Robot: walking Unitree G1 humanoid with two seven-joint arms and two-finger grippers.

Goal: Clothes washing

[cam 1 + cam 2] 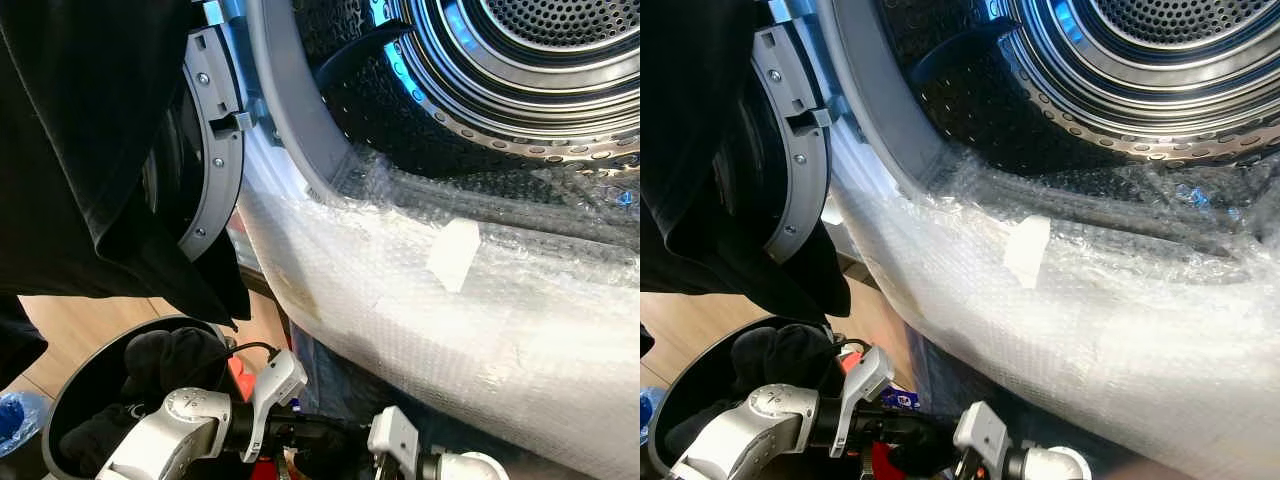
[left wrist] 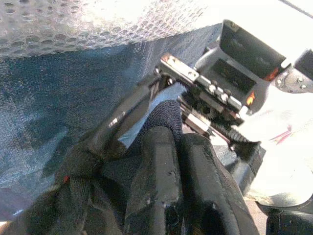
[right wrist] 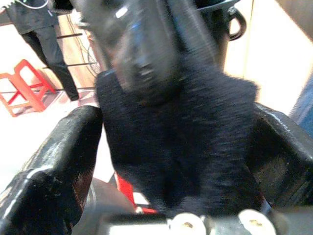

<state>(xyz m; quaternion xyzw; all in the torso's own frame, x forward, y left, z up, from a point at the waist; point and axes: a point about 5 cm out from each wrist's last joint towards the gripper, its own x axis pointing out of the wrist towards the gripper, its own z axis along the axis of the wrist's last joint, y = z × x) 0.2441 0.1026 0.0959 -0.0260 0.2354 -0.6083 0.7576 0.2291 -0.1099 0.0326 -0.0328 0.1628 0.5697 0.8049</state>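
Gripping one black cloth (image 3: 176, 147) between both pincers: left pincer (image 2: 178, 147) clenched, right pincer (image 3: 171, 161) spread around it; no readable labels.

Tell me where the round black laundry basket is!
The black laundry basket sits on the floor at the robot's lower left, below the washer's open door, with dark clothes inside.

The light wooden floor (image 1: 70, 325) shows at the lower left, beside the washing machine (image 1: 330, 130) that stands on it. A round dark basket (image 1: 75, 385) sits on the boards, heaped with black clothes (image 1: 165, 360). At the far corner lies something blue (image 1: 15, 418), perhaps a bag; it is too cropped to tell.
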